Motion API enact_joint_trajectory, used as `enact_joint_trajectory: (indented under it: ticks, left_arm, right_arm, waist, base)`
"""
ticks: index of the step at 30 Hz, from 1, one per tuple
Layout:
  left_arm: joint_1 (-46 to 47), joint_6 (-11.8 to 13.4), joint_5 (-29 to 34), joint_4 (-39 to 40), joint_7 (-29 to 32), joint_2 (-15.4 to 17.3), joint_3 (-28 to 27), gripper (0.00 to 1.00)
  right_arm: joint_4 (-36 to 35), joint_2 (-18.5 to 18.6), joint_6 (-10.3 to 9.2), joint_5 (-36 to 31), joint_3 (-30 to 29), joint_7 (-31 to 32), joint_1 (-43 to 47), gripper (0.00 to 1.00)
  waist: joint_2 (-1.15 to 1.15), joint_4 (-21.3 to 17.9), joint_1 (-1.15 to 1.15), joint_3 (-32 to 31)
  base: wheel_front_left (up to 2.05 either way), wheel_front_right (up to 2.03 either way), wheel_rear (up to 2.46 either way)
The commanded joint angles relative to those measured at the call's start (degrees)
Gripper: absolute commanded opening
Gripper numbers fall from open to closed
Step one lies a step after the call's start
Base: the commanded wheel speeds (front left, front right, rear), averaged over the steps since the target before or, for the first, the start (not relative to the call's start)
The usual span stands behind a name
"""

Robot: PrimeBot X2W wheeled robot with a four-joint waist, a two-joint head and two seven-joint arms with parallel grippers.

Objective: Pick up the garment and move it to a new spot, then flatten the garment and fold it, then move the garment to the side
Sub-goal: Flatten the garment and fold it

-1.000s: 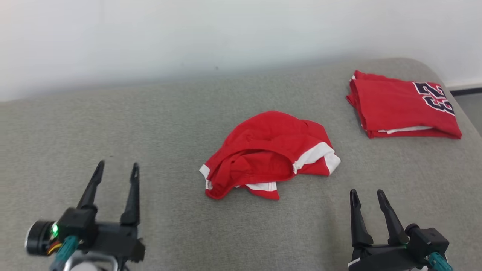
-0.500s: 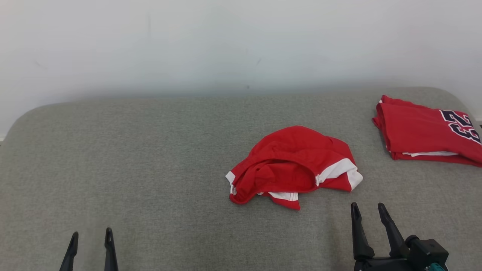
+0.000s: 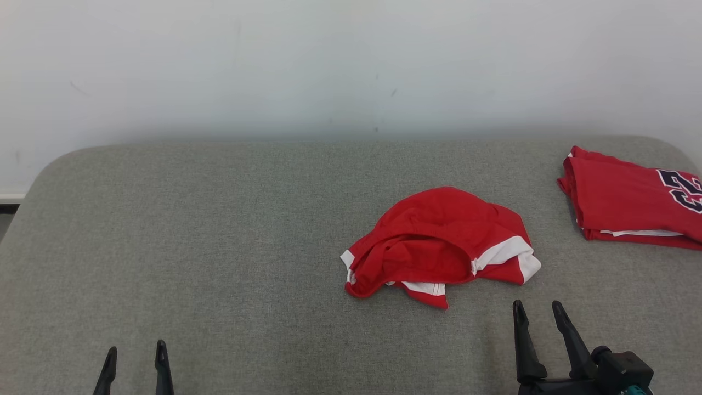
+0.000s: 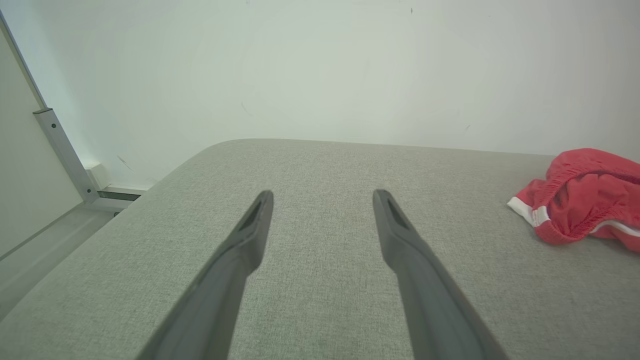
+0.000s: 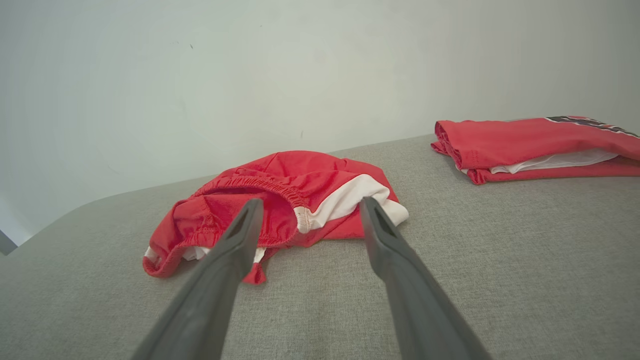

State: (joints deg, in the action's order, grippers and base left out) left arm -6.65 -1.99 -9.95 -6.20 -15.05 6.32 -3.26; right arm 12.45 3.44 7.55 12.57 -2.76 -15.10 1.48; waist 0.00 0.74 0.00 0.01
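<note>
The garment point(image 3: 439, 246) lies crumpled in a loose heap, red with white trim, right of the middle of the grey surface. It also sits at the right edge of the left wrist view point(image 4: 580, 202) and straight ahead in the right wrist view point(image 5: 280, 200). My right gripper point(image 3: 537, 310) is open, just in front of the heap's right end, holding nothing point(image 5: 306, 209). My left gripper point(image 3: 136, 351) is open at the lower left, far from the garment, with bare surface between its fingers point(image 4: 322, 197).
A second red garment point(image 3: 630, 197), folded flat with dark numerals, lies at the far right point(image 5: 530, 147). The grey padded surface point(image 3: 219, 230) has a rounded left corner, backed by a white wall point(image 3: 329, 66). A floor strip and a metal rail point(image 4: 62, 155) lie past the left edge.
The head camera has swung up and left, so both garments shifted right and down in the picture. My left gripper sits lower in view, only its fingertips showing. The garment itself has not moved.
</note>
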Motion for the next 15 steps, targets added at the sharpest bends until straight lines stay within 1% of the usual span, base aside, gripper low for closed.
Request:
enact_joint_trajectory:
  ticks: [1,5,9,12,15]
  left_arm:
    - [0.43,-0.03,0.40,0.15,-0.17,-0.23,-0.24,1.00]
    - [0.89,-0.67,1.18,0.38,-0.17,-0.79,-0.78,1.00]
    - [1.58,-1.14,1.95,0.55,-0.17,-1.36,-0.73,1.00]
    - [2.37,-1.42,2.29,0.59,-0.17,-1.77,-0.50,1.00]
    - [3.03,-1.99,2.50,0.51,-0.17,-2.18,-0.14,1.00]
  right_arm:
    - [0.06,0.20,-0.16,-0.44,0.05,-0.06,0.11,1.00]
    - [0.80,0.85,-0.16,-0.76,0.66,-0.06,-1.10,1.00]
    - [2.03,2.03,-0.16,-0.95,1.18,-0.05,-4.30,1.00]
    - [3.72,2.96,-0.16,-1.27,1.53,-0.05,-7.33,1.00]
    - [6.97,4.19,-0.16,-1.72,1.87,-0.04,-11.12,1.00]
  waist:
    - [0.00,0.00,0.00,0.04]
    - [0.00,0.05,0.00,0.29]
    - [0.00,0.66,0.00,1.03]
    - [0.00,1.68,0.00,1.68]
    - [0.00,3.15,0.00,2.61]
  base:
    - [0.00,0.00,0.00]
    - [0.00,0.00,0.00]
    - [0.00,0.00,0.00]
    - [0.00,0.00,0.00]
    - [0.00,0.00,0.00]
